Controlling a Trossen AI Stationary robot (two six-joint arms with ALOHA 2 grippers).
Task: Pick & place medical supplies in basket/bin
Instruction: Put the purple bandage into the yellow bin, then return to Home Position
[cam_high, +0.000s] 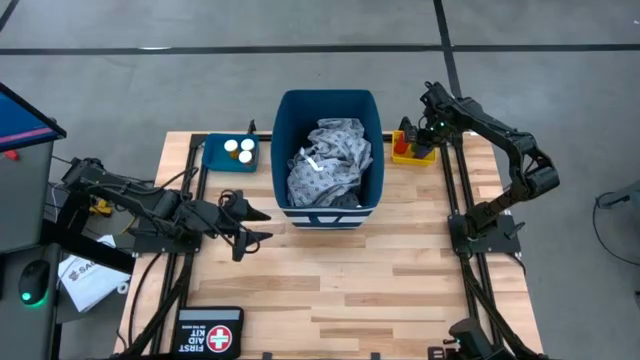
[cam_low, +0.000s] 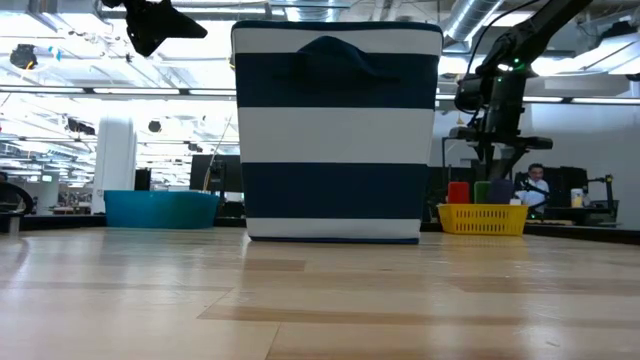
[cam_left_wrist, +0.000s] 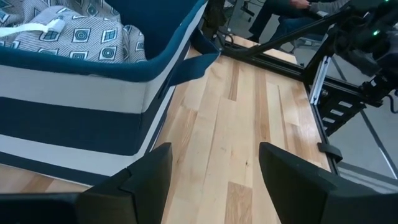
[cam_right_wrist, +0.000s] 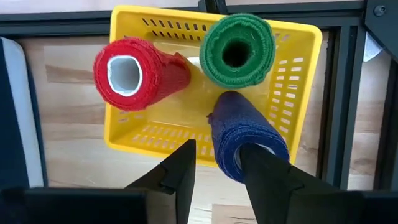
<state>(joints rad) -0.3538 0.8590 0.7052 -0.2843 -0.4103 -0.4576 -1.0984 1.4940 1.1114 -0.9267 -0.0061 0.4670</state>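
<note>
Two dark arms work over the wooden bench (cam_high: 330, 280). The left arm stretches high across the bench's left side, reaching toward the middle, and its left tool (cam_high: 252, 226) hangs above the boards just beside the front left corner of the dark blue bin (cam_high: 329, 205). Its fingers (cam_left_wrist: 146, 180) are spread apart and hold nothing; bare wood shows between them in the left wrist view.

Inside the bin lies the grey patterned gown (cam_high: 330, 160), bunched up, with a white tie (cam_left_wrist: 43, 28) across its top. From the low view the bin shows broad white and dark blue bands and stands upright in the middle of the bench.

The right arm rises from its base on the bench's right edge, folds at the elbow, and reaches back toward the far right corner, where the right tool (cam_high: 425, 128) points down over the yellow tray (cam_high: 412, 152). Its fingers (cam_right_wrist: 183, 171) are parted, with the near rim of the tray between them, gripping nothing.

In the tray a red roll (cam_right_wrist: 140, 71) and a green roll (cam_right_wrist: 237, 50) stand side by side, and a dark blue roll (cam_right_wrist: 245, 134) leans toward the tray's near edge, close beside one finger.

Left of the bin, the teal tray (cam_high: 222, 152) holds small white bottles (cam_high: 238, 148). A black first aid pouch (cam_high: 210, 335) lies at the bench's front left.
</note>
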